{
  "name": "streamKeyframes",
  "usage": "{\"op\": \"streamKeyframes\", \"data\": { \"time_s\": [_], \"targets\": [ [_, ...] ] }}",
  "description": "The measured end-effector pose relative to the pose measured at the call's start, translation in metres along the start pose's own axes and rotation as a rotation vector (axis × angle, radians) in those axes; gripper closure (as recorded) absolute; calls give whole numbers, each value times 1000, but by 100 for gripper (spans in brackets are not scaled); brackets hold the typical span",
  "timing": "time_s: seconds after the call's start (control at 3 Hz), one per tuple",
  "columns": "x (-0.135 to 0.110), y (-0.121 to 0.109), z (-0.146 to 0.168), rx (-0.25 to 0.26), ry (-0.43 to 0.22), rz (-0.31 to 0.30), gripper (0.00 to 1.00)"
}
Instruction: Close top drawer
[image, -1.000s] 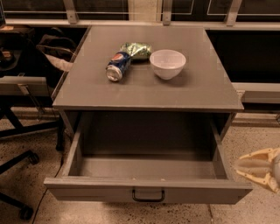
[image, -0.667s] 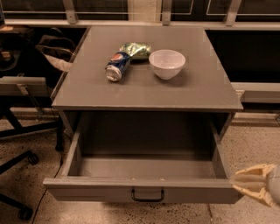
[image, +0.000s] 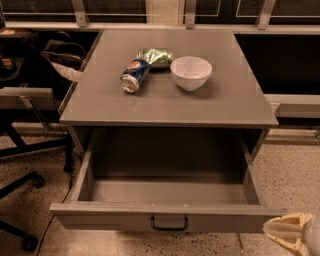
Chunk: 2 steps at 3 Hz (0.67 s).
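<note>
Top drawer (image: 100, 219) is pulled way out toward the bottom of the frame. Its front panel runs across the lower third, with the dark loop handle (image: 169, 223) dead center on it. You can see right down onto the grey floor of the drawer and both side walls.

The hand (image: 286, 235) is poking in at the bottom right corner, a beige tip pointing left, just beside the right end of the drawer front and a bit below it. It looks apart from the panel, not touching. I honestly can't tell if it's open or closed from this angle.

Stuff around: up on the worktop (image: 165, 107) there's a soda can (image: 134, 76) lying on its side. A crumpled green snack bag (image: 156, 56) sits right behind it, touching or nearly so, and a white bowl (image: 191, 73) stands upright just to the right. All three sit in the back half, well away from the front edge.

On the left side of the frame there's an office chair (image: 22, 97), its base and casters (image: 34, 180) close to the drawer's left corner. Speckled floor (image: 295, 170) shows on the right of the cabinet.

Count: one drawer showing, one handle, one can, one bag, one bowl, one chair with two casters visible, one hand.
</note>
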<state>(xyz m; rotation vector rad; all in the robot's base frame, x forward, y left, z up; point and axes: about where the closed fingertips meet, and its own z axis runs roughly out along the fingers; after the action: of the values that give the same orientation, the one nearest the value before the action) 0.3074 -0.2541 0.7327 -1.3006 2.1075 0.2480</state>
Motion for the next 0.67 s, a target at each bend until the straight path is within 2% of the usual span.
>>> {"op": "streamKeyframes", "data": {
  "time_s": [0.67],
  "targets": [
    [25, 17, 29, -22, 15, 68, 100]
  ]
}}
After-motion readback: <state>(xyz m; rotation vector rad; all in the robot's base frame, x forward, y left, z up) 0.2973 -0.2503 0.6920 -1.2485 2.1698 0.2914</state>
